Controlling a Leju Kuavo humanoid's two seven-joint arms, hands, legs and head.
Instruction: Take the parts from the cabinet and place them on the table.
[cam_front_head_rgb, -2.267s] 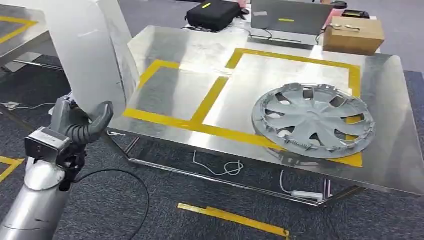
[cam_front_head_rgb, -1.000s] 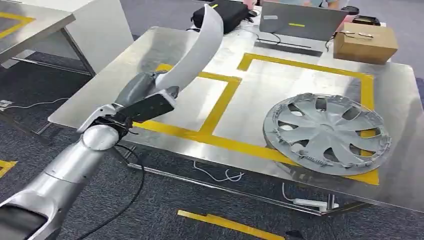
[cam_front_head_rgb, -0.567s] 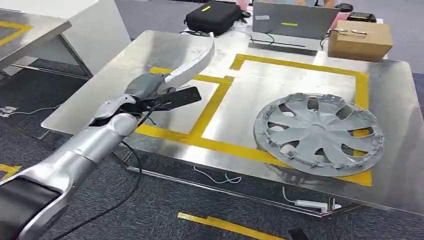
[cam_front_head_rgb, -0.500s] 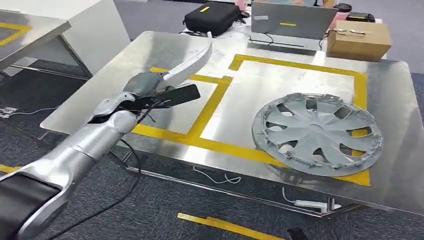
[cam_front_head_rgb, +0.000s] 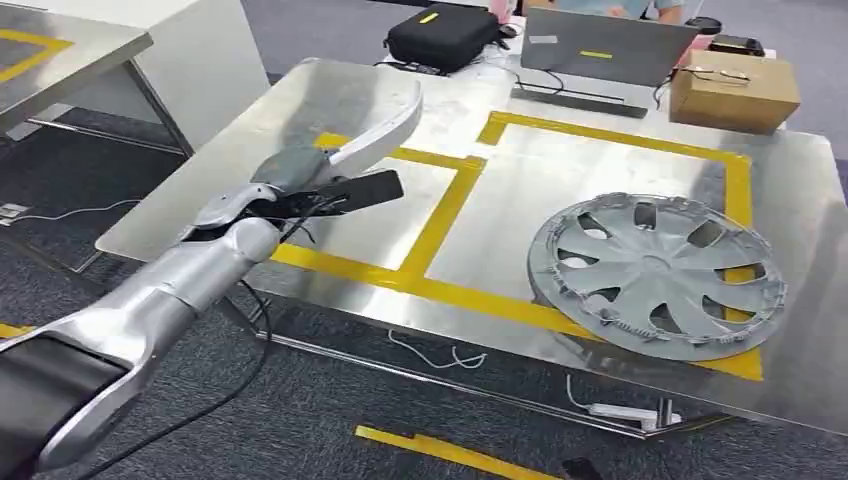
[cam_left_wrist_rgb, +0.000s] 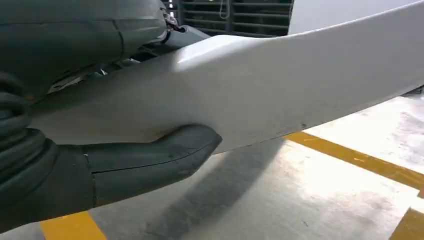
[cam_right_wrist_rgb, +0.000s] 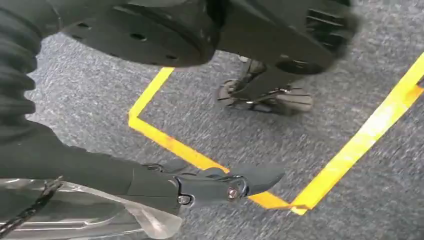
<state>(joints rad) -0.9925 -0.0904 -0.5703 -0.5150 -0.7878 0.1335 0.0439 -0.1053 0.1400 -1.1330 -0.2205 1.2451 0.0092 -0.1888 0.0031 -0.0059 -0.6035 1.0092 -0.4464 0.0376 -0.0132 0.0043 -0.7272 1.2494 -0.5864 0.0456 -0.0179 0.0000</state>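
- White curved panel (cam_front_head_rgb: 385, 120), one of the parts: held by the left hand (cam_front_head_rgb: 305, 180) at its near end; the rest of it reaches up and away from the hand, over the counter (cam_front_head_rgb: 600, 180).
- Left hand: clamped on the panel. Left wrist view shows the thick grey thumb (cam_left_wrist_rgb: 150, 160) pressed against the panel's (cam_left_wrist_rgb: 260, 90) lower face, ribbed cover on the other side. The dark wrist camera sticks out flat just beneath the panel in the head view.
- Panel is off the surface: a shadow lies on the counter under it in the wrist view, with a gap between. Directly below the hand is the smaller yellow-taped box (cam_front_head_rgb: 440, 215).
- Wheel cover (cam_front_head_rgb: 655, 275): already lying flat on the counter, well to the right of the left hand, inside the larger taped box and overlapping the near yellow line.
- Right hand (cam_right_wrist_rgb: 210, 185): hangs low over grey carpet and yellow floor tape (cam_right_wrist_rgb: 350, 150); fingers extended, nothing in them that I can see.
- Step in hand, my reading: placing the second part, at the carry-over stage, set-down not yet done.
- Next move calls for: lowering the panel until it bears on the counter inside the smaller box, levelling its raised far end, then loosening thumb and fingers. The curved shape may rock on release.
- Beyond the panel's far end: black case (cam_front_head_rgb: 440, 35), laptop (cam_front_head_rgb: 605, 50), cardboard box (cam_front_head_rgb: 735, 90).
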